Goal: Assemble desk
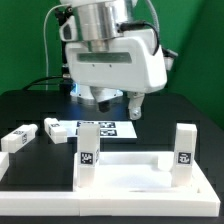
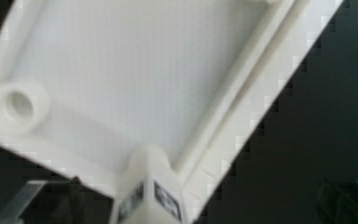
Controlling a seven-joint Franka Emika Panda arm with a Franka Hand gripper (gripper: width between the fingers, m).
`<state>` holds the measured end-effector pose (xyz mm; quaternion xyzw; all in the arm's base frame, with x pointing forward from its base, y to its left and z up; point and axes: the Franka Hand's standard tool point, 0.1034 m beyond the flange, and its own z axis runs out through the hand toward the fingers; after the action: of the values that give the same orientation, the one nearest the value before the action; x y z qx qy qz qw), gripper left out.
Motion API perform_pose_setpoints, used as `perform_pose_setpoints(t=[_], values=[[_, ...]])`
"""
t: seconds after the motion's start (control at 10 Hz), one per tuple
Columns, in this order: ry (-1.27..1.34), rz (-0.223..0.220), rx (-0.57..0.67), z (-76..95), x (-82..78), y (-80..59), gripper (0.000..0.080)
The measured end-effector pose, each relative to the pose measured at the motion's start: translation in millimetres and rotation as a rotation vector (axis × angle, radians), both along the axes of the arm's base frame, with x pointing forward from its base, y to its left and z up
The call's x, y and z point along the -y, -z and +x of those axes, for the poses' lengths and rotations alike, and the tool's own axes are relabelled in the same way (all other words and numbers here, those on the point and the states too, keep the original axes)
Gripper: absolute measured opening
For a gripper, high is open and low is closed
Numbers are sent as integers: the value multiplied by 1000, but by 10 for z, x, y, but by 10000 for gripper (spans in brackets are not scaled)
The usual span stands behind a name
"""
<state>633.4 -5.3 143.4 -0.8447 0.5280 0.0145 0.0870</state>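
Observation:
The white desk top (image 1: 130, 182) lies flat at the front of the table. Two white block legs stand upright on it, one at the exterior view's left (image 1: 88, 150) and one at the right (image 1: 184, 152), each with a small tag. Two more legs (image 1: 18, 139) (image 1: 57, 130) lie loose on the black table to the left. My gripper (image 1: 108, 103) hangs above and behind the desk top, open and empty. The wrist view shows the desk top (image 2: 140, 80) with a round hole (image 2: 19, 105) and a tagged leg (image 2: 158, 192) below my gripper (image 2: 194, 200).
The marker board (image 1: 108, 129) lies flat on the table under the gripper, behind the desk top. A thin white border rail (image 1: 35, 187) runs along the front left. A green backdrop stands behind the arm.

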Motion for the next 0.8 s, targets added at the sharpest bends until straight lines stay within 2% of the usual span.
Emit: perform_pose_setpoints(t=[0.1, 0.2, 0.7, 0.8], values=[[86, 12, -14, 0, -150, 54, 649], [126, 24, 9, 43, -207, 91, 649], [136, 27, 9, 17, -201, 111, 649], [225, 43, -3, -178, -216, 204, 649]])
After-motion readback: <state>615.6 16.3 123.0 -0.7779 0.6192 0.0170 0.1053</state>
